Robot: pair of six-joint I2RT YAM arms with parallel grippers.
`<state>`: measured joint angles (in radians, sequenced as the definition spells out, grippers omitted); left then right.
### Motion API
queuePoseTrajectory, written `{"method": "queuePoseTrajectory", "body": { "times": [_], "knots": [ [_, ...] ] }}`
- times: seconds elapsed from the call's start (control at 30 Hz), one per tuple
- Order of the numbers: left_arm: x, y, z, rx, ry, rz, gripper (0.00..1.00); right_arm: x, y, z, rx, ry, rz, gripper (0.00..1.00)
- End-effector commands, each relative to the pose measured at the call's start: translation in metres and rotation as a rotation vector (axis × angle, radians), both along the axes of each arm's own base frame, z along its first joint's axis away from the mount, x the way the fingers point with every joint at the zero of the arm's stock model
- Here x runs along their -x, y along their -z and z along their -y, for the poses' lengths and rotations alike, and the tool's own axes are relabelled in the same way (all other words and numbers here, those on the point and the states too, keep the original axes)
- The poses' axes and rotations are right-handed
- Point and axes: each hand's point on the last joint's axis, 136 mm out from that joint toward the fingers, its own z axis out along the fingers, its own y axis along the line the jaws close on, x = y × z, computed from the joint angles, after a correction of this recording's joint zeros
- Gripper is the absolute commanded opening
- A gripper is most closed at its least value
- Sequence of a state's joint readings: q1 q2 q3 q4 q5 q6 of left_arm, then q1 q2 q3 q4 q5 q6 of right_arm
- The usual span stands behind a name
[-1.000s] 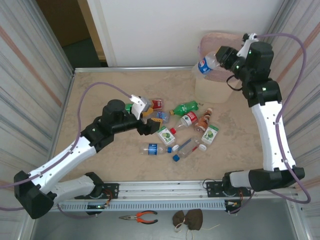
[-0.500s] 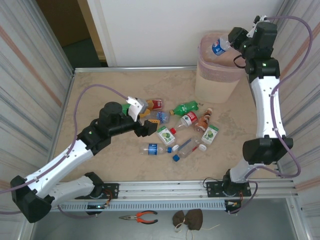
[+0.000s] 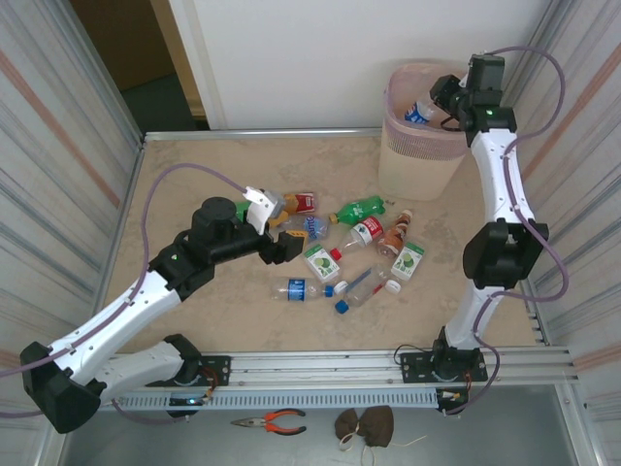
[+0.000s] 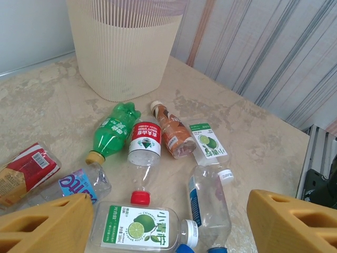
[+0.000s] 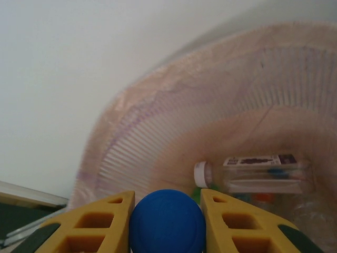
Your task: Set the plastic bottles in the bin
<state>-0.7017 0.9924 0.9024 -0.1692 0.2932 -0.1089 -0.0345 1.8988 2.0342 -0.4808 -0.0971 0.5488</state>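
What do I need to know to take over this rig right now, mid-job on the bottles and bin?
Right gripper: shut on a blue-capped bottle, held over the mouth of the bin, not yet released.
Left gripper: open and empty, hovering above the loose bottles.
Done: at least one white-capped bottle lies inside the bin.
Left: drop the held bottle, then move roughly ten bottles from the middle of the table into the bin at its far right corner.

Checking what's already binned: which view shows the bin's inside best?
Right wrist: it looks into the bin, where a white-capped bottle lies. Top external shows its rim and outside; left wrist, its slatted outer wall.
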Motion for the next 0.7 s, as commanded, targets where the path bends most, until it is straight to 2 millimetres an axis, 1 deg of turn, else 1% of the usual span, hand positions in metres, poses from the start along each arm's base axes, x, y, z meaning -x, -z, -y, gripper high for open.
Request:
{"method": "queuePoseTrajectory", "body": {
  "times": [0.0, 0.03, 0.17, 0.27, 0.33, 0.37, 0.43, 0.5, 0.6, 0.67],
  "knots": [
    [0.001, 0.006, -0.009, -0.009, -0.026, -0.01, 0.77, -0.009, 0.033, 0.008, 0.007, 0.021, -0.069, 0.25],
    [0.001, 0.009, -0.01, -0.015, -0.029, -0.017, 0.77, -0.011, 0.043, 0.008, 0.005, 0.021, -0.089, 0.25],
    [0.0, 0.02, -0.015, -0.041, -0.041, -0.039, 0.77, -0.02, 0.068, 0.007, -0.005, 0.012, -0.136, 0.27],
    [-0.002, 0.029, -0.018, -0.062, -0.045, -0.058, 0.77, -0.023, 0.082, 0.007, -0.011, 0.009, -0.166, 0.3],
    [-0.002, 0.033, -0.018, -0.075, -0.042, -0.067, 0.77, -0.023, 0.088, 0.008, -0.013, 0.009, -0.182, 0.36],
    [-0.003, 0.034, -0.018, -0.081, -0.039, -0.072, 0.78, -0.023, 0.09, 0.008, -0.013, 0.008, -0.186, 0.39],
    [-0.003, 0.037, -0.018, -0.096, -0.034, -0.08, 0.77, -0.022, 0.089, 0.01, -0.011, 0.012, -0.189, 0.42],
    [-0.003, 0.039, -0.017, -0.113, -0.022, -0.082, 0.77, -0.019, 0.085, 0.013, -0.005, 0.019, -0.189, 0.46],
    [-0.002, 0.044, -0.014, -0.149, 0.012, -0.095, 0.78, -0.013, 0.072, 0.019, 0.02, 0.035, -0.18, 0.54],
    [0.0, 0.047, -0.011, -0.177, 0.054, -0.101, 0.77, -0.008, 0.06, 0.021, 0.035, 0.036, -0.165, 0.58]
  ]
}}
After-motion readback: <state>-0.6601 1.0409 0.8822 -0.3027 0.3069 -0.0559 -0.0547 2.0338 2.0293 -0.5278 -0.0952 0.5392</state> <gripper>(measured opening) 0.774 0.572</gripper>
